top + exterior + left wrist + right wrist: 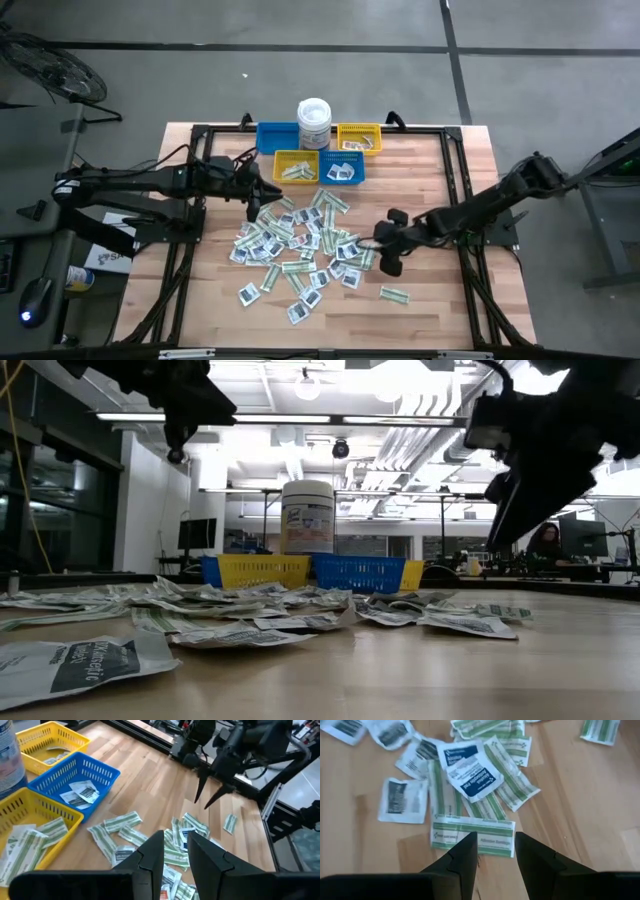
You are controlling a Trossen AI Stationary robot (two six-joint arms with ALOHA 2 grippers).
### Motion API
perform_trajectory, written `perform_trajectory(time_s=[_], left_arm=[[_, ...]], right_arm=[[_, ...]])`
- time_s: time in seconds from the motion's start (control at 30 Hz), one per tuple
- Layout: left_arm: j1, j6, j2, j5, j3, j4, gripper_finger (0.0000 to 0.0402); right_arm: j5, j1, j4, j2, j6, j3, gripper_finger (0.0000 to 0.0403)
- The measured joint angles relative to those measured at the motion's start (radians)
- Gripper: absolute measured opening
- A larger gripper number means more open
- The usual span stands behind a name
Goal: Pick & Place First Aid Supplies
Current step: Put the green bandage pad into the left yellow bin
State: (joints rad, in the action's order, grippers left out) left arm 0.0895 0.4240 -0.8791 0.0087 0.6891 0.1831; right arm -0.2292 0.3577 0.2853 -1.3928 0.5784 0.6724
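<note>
A: The left end effector (252, 190) hangs near the counter's (450, 300) far-left part, its dark angular fingers (150, 852) a narrow gap apart, holding nothing. The paper packets (295, 245) lie scattered just beside it, mid-counter.

B: And the bins?

A: Perforated plastic: a yellow bin (296, 166) with green-striped strips, a blue bin (345, 172) with white squares, by the white tub (314, 122) at the far edge.

B: The right end effector (390, 262)?

A: Empty, partly parted, above a long green-and-white strip (472, 835). A nearby square's (470, 774) print seems to read "Alcohol Antiseptic Pad".
</note>
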Motion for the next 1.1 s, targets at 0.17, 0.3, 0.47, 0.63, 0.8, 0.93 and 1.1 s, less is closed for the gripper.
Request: perform_trajectory(time_s=[0.17,0.3,0.47,0.63,0.8,0.93,1.1], left_arm=[[0.001,0.000,0.000,0.000,0.000,0.000,0.0087],[0.001,0.000,0.000,0.001,0.000,0.001,0.0087],[0.002,-0.001,0.000,0.001,0.000,0.002,0.0087],[0.002,-0.005,0.000,0.001,0.000,0.003,0.0087],[0.002,-0.008,0.000,0.001,0.000,0.007,0.0087],[0.002,-0.008,0.000,0.001,0.000,0.008,0.0087],[0.002,-0.008,0.000,0.001,0.000,0.010,0.0087]], right_arm=[[-0.039,0.005,0.010,-0.097,0.062,0.028,0.0126],[-0.041,0.004,0.013,-0.152,0.126,0.027,0.0126],[-0.013,0.005,-0.006,-0.209,0.135,0.028,0.0126],[-0.017,0.005,0.018,-0.250,0.181,0.034,0.0126],[-0.019,0.005,0.048,-0.266,0.204,0.037,0.0104],[-0.011,0.004,0.055,-0.267,0.208,0.037,0.0055],[-0.007,0.003,0.061,-0.265,0.226,0.034,0.0005]])
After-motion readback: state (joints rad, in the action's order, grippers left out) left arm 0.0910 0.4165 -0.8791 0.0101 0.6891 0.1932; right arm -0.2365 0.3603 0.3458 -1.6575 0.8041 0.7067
